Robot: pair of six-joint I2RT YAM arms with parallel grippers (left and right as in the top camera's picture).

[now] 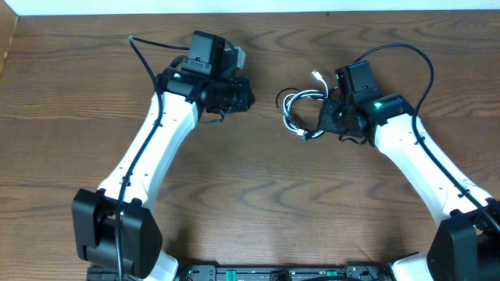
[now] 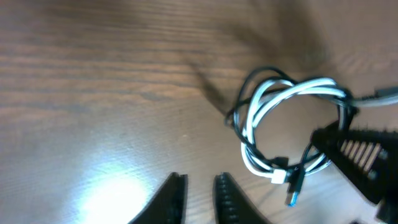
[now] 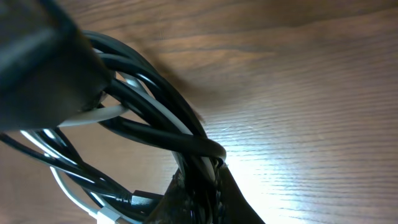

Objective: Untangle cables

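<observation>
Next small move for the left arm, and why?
Probably move the left gripper to the free loop of the cable bundle: the right gripper pinches its other side, while the left hangs empty, slightly open, apart from it.

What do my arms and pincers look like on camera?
The left arm and right arm are white with black joints and bases, a green light near each wrist, and black wires looping out. The left pincer and right pincer are black with ridged fingers.
</observation>
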